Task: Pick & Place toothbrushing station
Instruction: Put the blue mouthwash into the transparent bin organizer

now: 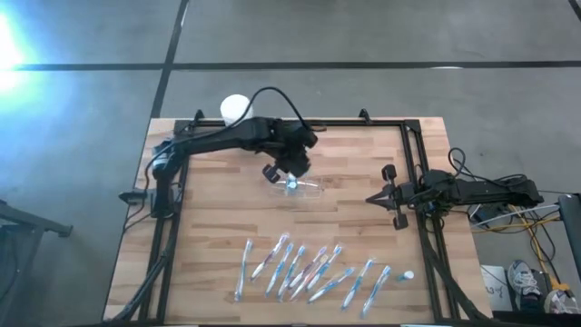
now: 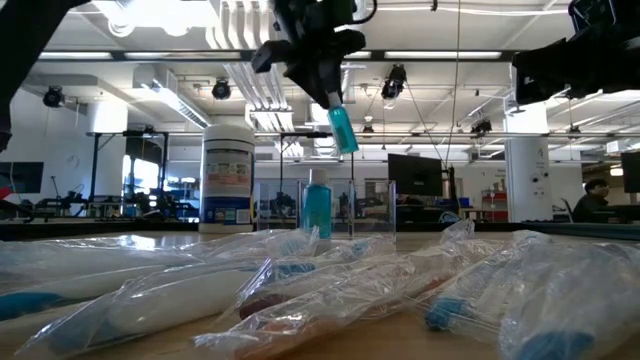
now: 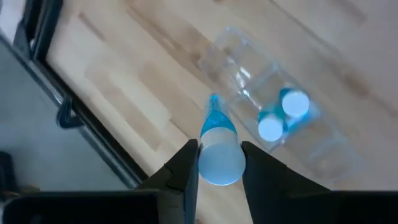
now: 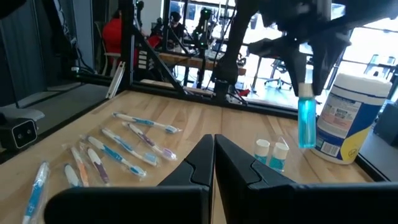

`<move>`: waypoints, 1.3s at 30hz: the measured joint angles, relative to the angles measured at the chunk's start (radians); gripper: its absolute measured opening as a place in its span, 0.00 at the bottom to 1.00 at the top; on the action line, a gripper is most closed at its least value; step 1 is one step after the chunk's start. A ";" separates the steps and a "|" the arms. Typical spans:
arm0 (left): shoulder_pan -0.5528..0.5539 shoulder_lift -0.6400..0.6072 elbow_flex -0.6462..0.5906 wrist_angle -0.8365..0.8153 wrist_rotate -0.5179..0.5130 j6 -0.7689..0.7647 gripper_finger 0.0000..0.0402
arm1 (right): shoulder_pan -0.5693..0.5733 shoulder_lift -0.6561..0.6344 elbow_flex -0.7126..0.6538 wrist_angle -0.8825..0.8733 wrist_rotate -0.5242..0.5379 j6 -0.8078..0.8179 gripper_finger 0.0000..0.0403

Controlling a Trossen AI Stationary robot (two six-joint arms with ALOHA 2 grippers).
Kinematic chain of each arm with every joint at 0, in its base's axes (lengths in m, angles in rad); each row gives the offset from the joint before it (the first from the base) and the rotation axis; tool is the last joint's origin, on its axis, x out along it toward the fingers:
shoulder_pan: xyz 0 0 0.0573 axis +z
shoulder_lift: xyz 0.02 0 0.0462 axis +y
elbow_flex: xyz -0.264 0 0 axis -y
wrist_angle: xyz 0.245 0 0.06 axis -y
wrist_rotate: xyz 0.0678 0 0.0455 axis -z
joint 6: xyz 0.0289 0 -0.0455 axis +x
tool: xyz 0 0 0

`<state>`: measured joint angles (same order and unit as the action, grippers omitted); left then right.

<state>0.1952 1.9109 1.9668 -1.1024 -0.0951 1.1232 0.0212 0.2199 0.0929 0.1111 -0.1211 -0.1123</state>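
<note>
One blue tube (image 3: 219, 149) is hanging pinched in my left gripper (image 3: 219, 163) directly above the toothbrushing station (image 3: 267, 106), its empty slot beside two tubes, while my right gripper (image 4: 213, 155) is waiting pressed together.

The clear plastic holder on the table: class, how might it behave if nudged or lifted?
The clear plastic holder looks thin-walled, so probably light and apt to slide on the smooth wooden table. Two small blue bottles stand upright in it, so a sharp push might tip them. Its glossy walls may be slippery.
</note>
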 joint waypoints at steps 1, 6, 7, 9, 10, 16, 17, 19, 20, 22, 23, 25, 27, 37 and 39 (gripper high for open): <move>-0.002 0.005 -0.004 -0.001 -0.010 0.034 0.25 | 0.000 0.000 0.000 -0.004 0.000 0.000 0.02; -0.014 0.016 -0.027 -0.005 -0.020 0.188 0.25 | 0.000 0.007 0.000 -0.004 0.000 -0.003 0.02; -0.016 0.016 -0.032 -0.004 -0.020 0.214 0.25 | 0.000 0.009 0.000 -0.006 0.000 -0.003 0.02; -0.021 0.016 -0.043 0.003 -0.020 0.258 0.25 | 0.000 0.012 0.000 -0.003 0.000 -0.004 0.02; -0.023 0.016 -0.049 0.004 -0.020 0.273 0.25 | 0.000 0.013 0.000 -0.004 0.000 -0.004 0.02; -0.025 0.021 -0.079 0.022 -0.020 0.319 0.25 | 0.000 0.012 0.000 -0.004 0.017 -0.003 0.02; -0.026 0.024 -0.087 0.030 -0.020 0.327 0.25 | 0.000 0.013 0.000 -0.004 0.017 -0.003 0.02; -0.027 0.024 -0.101 0.044 -0.020 0.349 0.25 | 0.000 0.014 0.000 -0.004 0.017 -0.002 0.02; -0.027 0.025 -0.108 0.043 -0.020 0.358 0.25 | 0.000 0.014 0.000 -0.004 0.017 -0.002 0.02; -0.027 0.025 -0.121 0.047 -0.027 0.375 0.25 | 0.000 0.016 0.000 -0.003 0.017 -0.002 0.02; -0.028 0.025 -0.125 0.051 -0.032 0.381 0.25 | 0.000 0.017 0.000 -0.003 0.018 -0.001 0.02; -0.028 0.025 -0.133 0.056 -0.039 0.394 0.25 | 0.000 0.017 0.000 -0.003 0.019 0.000 0.02; -0.027 0.025 -0.139 0.056 -0.035 0.402 0.25 | 0.000 0.017 0.000 -0.003 0.019 -0.002 0.02; -0.028 0.026 -0.140 0.069 -0.012 0.430 0.26 | 0.000 0.018 0.000 -0.003 0.019 -0.004 0.02; -0.028 0.029 -0.140 0.073 -0.007 0.433 0.26 | 0.000 0.018 0.000 -0.003 0.019 -0.003 0.02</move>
<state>0.1677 1.9396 1.8263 -1.0291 -0.1017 1.5558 0.0215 0.2379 0.0929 0.1085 -0.1021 -0.1158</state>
